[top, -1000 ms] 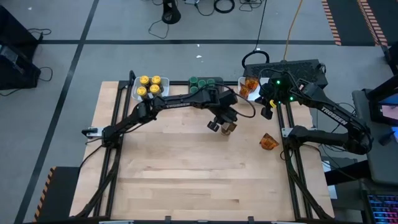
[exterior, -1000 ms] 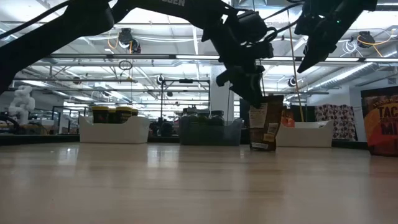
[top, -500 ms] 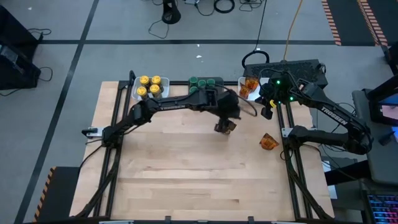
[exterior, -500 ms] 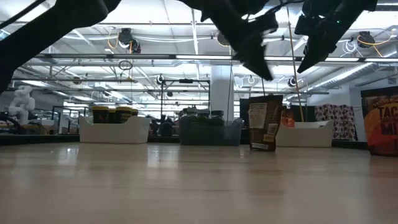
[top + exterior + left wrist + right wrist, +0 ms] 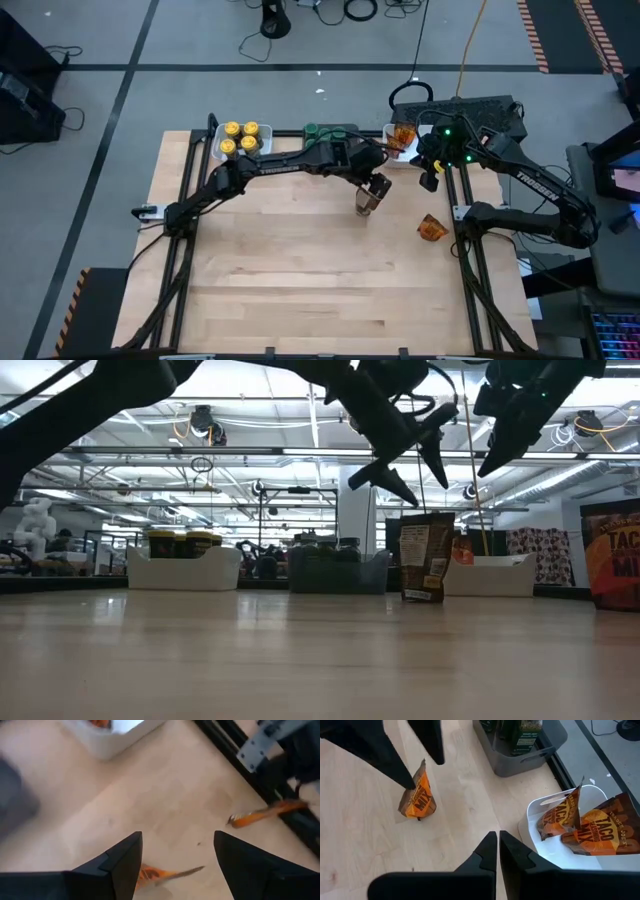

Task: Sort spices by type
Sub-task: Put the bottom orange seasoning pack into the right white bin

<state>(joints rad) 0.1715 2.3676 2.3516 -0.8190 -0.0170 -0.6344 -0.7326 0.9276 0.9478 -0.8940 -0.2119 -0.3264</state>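
- Yellow-lidded jars [image 5: 241, 138] sit in the white bin [image 5: 219, 150] at the table's back left.
- Green-lidded jars [image 5: 322, 131] fill the grey bin beside it.
- Left gripper [image 5: 374, 189] — fingers spread, holding nothing — hangs above an upright packet [image 5: 364, 206].
- Right gripper [image 5: 430, 180], clenched empty, hovers by the packet bin [image 5: 540, 845].
- Another packet [image 5: 432, 228] lies near the table's right edge.

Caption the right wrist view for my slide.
Left gripper open above a standing packet; two packets already in the white bin.

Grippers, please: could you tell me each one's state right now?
Left gripper: open above the standing packet, holding nothing.
Right gripper: shut, empty.
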